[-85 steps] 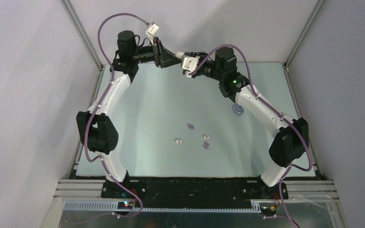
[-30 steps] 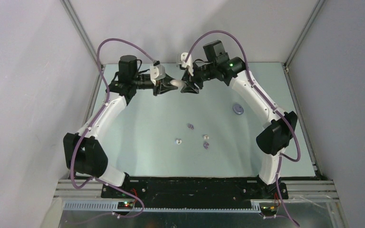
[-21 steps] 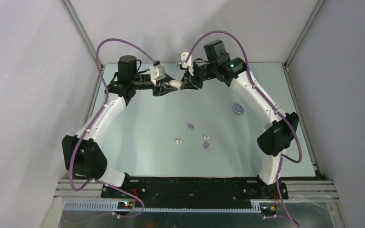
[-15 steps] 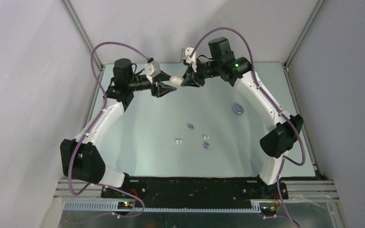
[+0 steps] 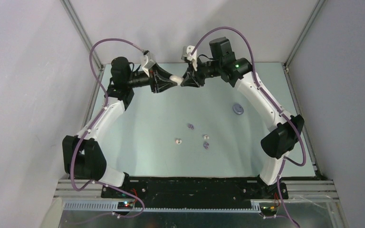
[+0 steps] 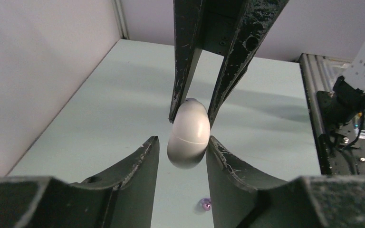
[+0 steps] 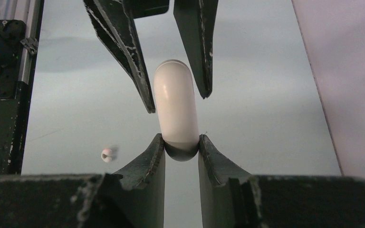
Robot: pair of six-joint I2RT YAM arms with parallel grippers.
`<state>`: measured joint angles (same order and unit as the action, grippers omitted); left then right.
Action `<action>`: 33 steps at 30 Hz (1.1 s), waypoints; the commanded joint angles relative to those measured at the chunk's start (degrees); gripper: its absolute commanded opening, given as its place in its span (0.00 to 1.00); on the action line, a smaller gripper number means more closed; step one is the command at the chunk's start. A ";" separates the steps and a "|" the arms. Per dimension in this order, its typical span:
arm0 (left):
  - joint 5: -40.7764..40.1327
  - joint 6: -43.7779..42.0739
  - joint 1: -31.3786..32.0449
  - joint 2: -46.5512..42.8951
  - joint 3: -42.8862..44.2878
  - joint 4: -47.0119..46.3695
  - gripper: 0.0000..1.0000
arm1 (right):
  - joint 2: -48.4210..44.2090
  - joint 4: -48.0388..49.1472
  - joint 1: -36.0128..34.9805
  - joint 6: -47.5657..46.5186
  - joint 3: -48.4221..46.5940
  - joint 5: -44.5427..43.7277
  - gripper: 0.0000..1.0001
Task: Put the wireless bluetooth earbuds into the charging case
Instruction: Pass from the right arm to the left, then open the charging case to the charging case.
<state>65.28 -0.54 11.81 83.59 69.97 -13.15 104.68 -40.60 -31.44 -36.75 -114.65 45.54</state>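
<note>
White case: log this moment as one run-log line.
white case aloft between arms | right pincer shut on one end | left pincer straddling other end, grip unclear | earbuds loose on table

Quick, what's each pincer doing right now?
Left pincer: around the white case, grip cannot be told.
Right pincer: closed, holding the white case's end.

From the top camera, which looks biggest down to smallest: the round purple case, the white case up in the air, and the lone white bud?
1 and 2, unsure: round purple case and white case. The white one is partly hidden and held up nearer the camera.
3. Lone white bud, clearly smallest.
</note>
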 commanded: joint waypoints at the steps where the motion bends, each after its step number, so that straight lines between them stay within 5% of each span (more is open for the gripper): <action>1: 2.64 4.94 -0.10 0.84 2.19 -3.86 0.42 | -1.97 3.23 -0.37 2.42 -0.28 1.01 0.10; 13: 4.61 4.24 0.14 2.58 4.48 -2.13 0.15 | -2.04 3.47 -0.52 2.62 0.00 0.69 0.13; 16: 5.02 4.23 0.06 2.72 4.65 -2.47 0.02 | -1.95 4.16 -0.45 4.01 -0.13 0.69 0.35; 21: 5.74 3.33 0.10 3.25 4.69 -2.66 0.00 | -1.82 6.08 -0.39 7.86 -0.48 0.70 0.58; 33: 7.05 2.38 0.05 4.36 5.32 -2.94 0.00 | 1.53 10.56 1.38 16.85 -4.44 1.93 0.58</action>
<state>70.83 2.98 11.84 87.90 72.25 -14.68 105.14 -34.26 -31.18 -25.17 -115.33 45.91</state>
